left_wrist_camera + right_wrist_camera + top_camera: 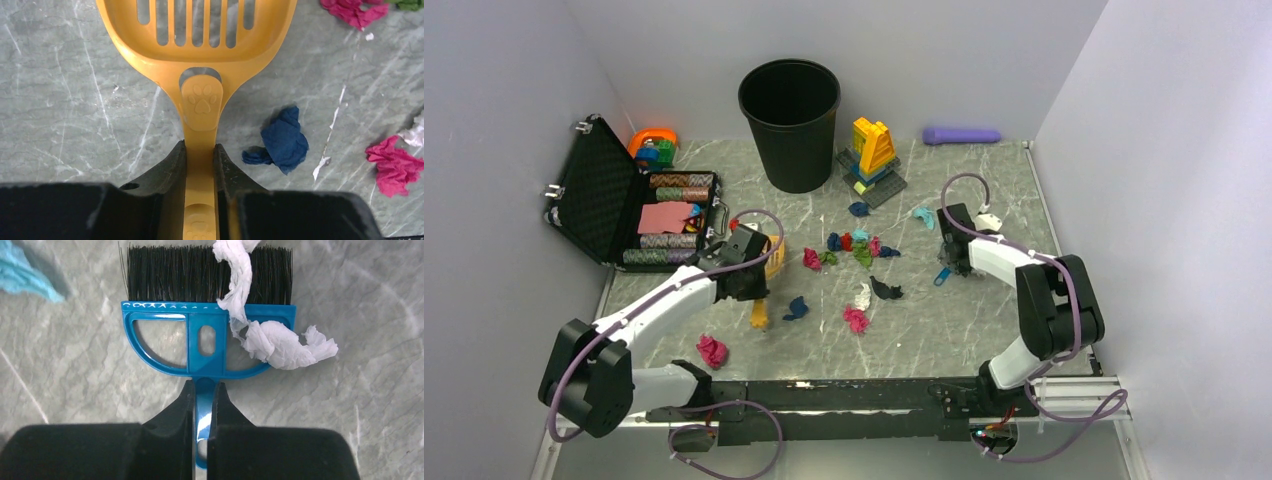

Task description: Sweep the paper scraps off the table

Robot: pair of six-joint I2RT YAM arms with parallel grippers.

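Many paper scraps (856, 320) off the table (964, 330) edges seem light, soft, pushable; my right gripper (202, 390) clamps the brush (207, 335), left gripper (200, 150) the scoop (200, 45).

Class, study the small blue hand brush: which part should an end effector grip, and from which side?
Probably grip the blue hand brush by its narrow handle stem, coming from the end opposite the bristles. The flat, thin stem fits between two fingers and leaves the bristles free to sweep, as the right end effector holds it now.
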